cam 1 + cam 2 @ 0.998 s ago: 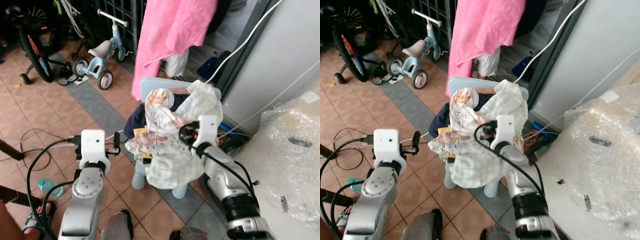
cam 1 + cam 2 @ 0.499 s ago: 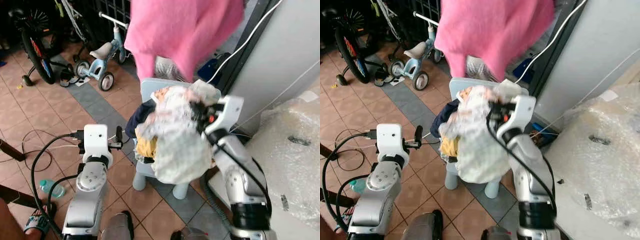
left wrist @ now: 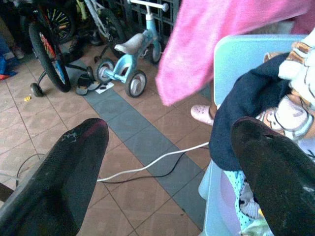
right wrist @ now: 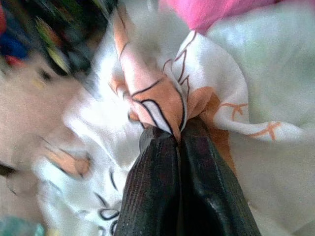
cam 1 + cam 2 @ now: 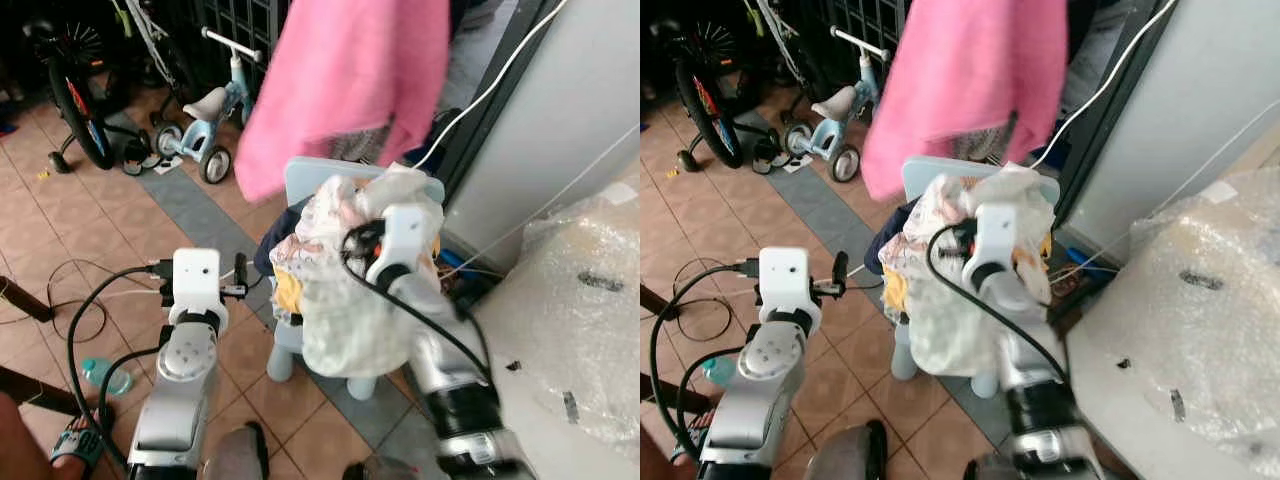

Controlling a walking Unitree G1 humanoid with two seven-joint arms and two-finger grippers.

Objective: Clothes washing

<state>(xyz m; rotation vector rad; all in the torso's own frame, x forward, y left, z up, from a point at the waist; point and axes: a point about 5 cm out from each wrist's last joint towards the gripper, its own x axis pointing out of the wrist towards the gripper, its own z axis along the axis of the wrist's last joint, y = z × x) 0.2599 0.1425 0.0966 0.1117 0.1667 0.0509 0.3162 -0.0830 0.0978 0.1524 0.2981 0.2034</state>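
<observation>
Your right pincer (image 4: 179,142), clamped on the printed white garment (image 5: 345,300), has dropped it back against the blue chair (image 5: 300,175) pile; left pincer (image 3: 167,162) spread wide beside the chair, so the lift isn't clear yet.

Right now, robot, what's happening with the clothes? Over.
Right gripper shut on patterned cloth. Left gripper open, beside chair. Pink towel hangs overhead.

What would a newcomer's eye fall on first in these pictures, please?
Probably the big pink cloth hanging at the top, above a pale blue chair heaped with laundry. The right gripper is pinched shut on a white printed garment from that heap, while the left gripper is open beside the chair.
</observation>
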